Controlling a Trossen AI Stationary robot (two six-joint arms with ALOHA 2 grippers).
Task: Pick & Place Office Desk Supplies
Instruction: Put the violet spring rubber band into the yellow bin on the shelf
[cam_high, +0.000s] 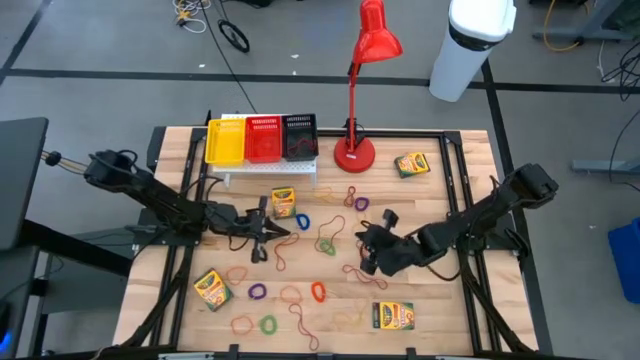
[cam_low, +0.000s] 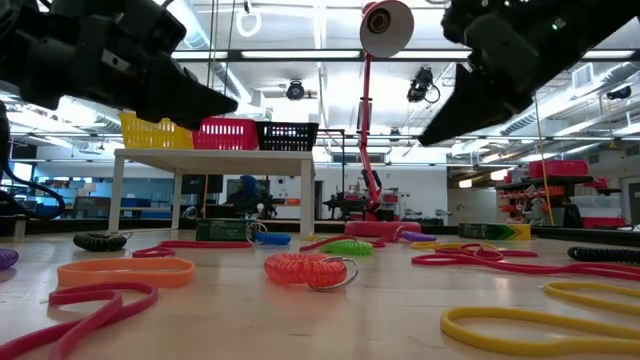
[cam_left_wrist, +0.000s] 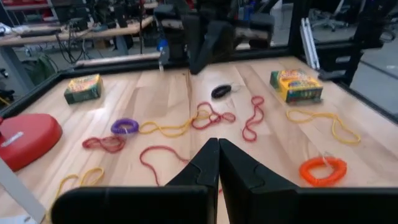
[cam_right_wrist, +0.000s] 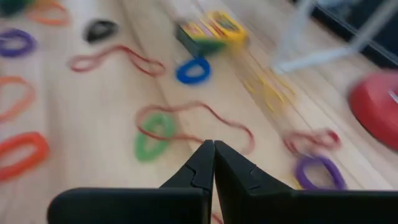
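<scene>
Four crayon boxes lie spread over the tabletop (cam_high: 150, 260): one (cam_high: 283, 201) just in front of the white rack (cam_high: 268, 168), one (cam_high: 411, 164) at the far right beside the lamp's base, one (cam_high: 212, 289) near the left front and one (cam_high: 392, 315) near the right front. Between them the bands are scattered all over the middle and front of the wood: a blue loop (cam_high: 302, 220), a green one (cam_high: 326, 245), a purple one (cam_high: 257, 291), an orange coil (cam_high: 318, 291), a green ring (cam_high: 268, 323), a purple loop (cam_high: 361, 203) close to the lamp, and long thin red and brown strands trailing among them.

The left claw (cam_high: 262, 240) hangs over the middle of the tabletop, just left of the blue loop, its fingers (cam_left_wrist: 205, 163) pressed together with nothing between them. The right claw (cam_high: 366, 250) hangs to the right of the green loop, fingers (cam_right_wrist: 202, 163) likewise closed tight and empty; its wrist view looks down on a green band (cam_right_wrist: 152, 137) and a red strand (cam_right_wrist: 205, 118) ahead of the tips.

At the back, the rack carries a yellow basket (cam_high: 225, 141), a red basket (cam_high: 263, 137) and a black basket (cam_high: 300, 136) side by side, and the red lamp (cam_high: 355, 150) stands just right of it.
</scene>
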